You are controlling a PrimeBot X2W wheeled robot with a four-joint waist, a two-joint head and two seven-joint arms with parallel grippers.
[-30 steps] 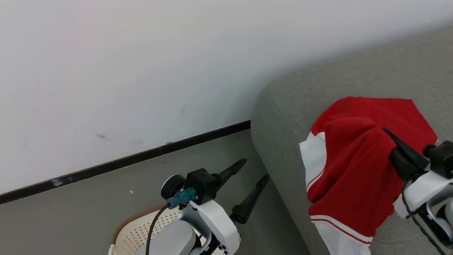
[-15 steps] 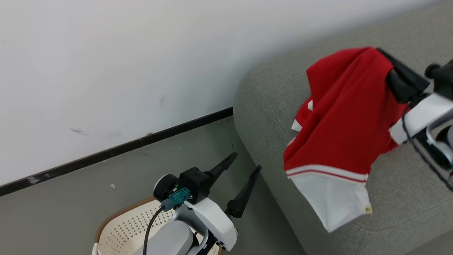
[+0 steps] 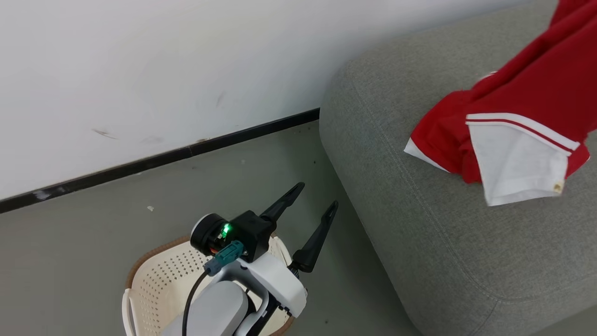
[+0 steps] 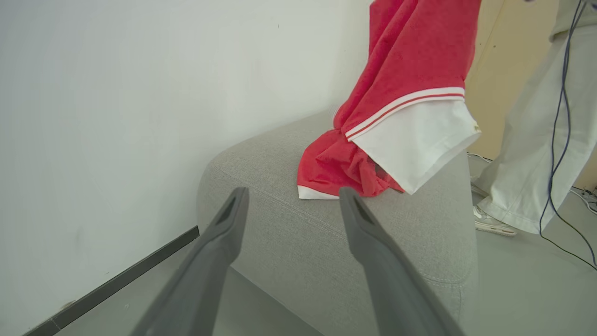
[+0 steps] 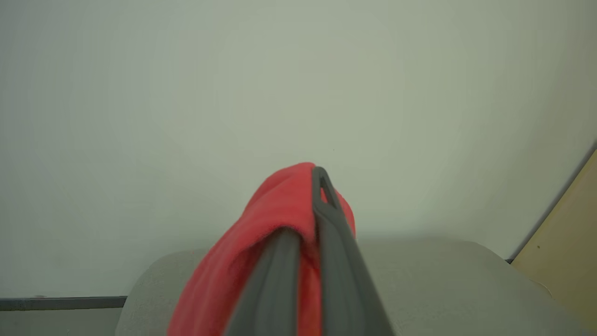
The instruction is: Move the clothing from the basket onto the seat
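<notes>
We are looking down at our basket (image 3: 140,268), which is sitting on the grey floor (image 3: 93,242) at the bottom of the head view. It is near the seat (image 3: 419,224) but not touching it. It is cream with lots of little holes and a brown rim. Our left arm (image 3: 219,312) is reaching over it and hiding most of the inside, so we cannot tell what is lying in it. The bit of the inside that is showing is just cream wall with holes.

Our left gripper (image 3: 318,194) is hanging just past the basket, between it and the seat. Its two dark fingers are standing wide apart with nothing between them.

Our right gripper (image 5: 313,186) is squeezing its fingers together on the red clothing (image 3: 522,102). In the right wrist view the red cloth is draping over one finger and is pinched between the two.

The clothing is hanging down from up high on the right. Its low end is resting on top of the seat, near the rounded corner. A white panel with a thin red stripe is dangling in front.

The seat is standing by the white wall (image 3: 140,70), and a black strip (image 3: 140,163) is running along the bottom of that wall. In the left wrist view, a person's leg (image 4: 536,140) in pale trousers and a shoe (image 4: 494,224) are showing behind the seat.
</notes>
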